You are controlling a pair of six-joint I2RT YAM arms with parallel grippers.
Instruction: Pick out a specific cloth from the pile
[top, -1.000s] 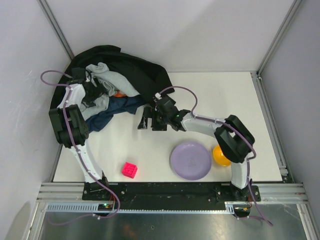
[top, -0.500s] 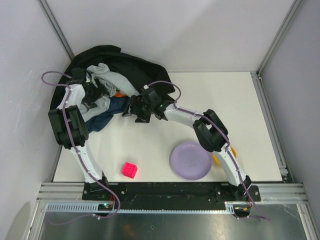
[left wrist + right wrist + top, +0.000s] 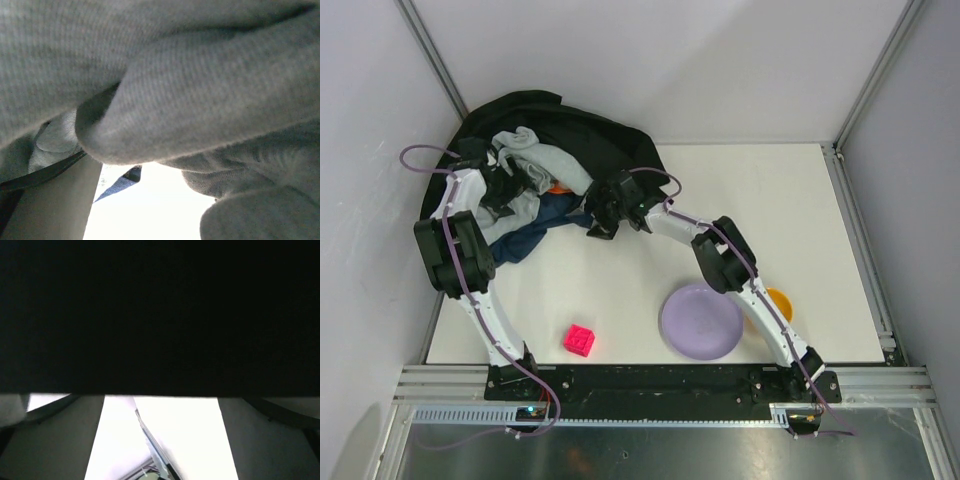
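Note:
The pile (image 3: 560, 165) lies at the back left: a big black garment (image 3: 590, 135), a light grey cloth (image 3: 535, 160), a bit of orange (image 3: 558, 187) and the navy cloth (image 3: 535, 228) at its near edge. My left gripper (image 3: 505, 188) sits in the grey cloth, which fills the left wrist view (image 3: 190, 100). One finger (image 3: 50, 200) shows there, set wide, beside a sliver of navy (image 3: 116, 186). My right gripper (image 3: 600, 215) is open at the black garment's near edge, just right of the navy cloth. Black fabric (image 3: 160, 315) spreads above its spread fingers (image 3: 55, 440).
A pink cube (image 3: 581, 340) sits near the front left. A purple plate (image 3: 701, 320) lies at the front centre with an orange bowl (image 3: 781, 301) beside it, partly under the right arm. Walls close in the pile at the back and left.
My right arm has swung left from mid-table to the pile, bringing its gripper up against the black garment's edge. The left arm has not moved.

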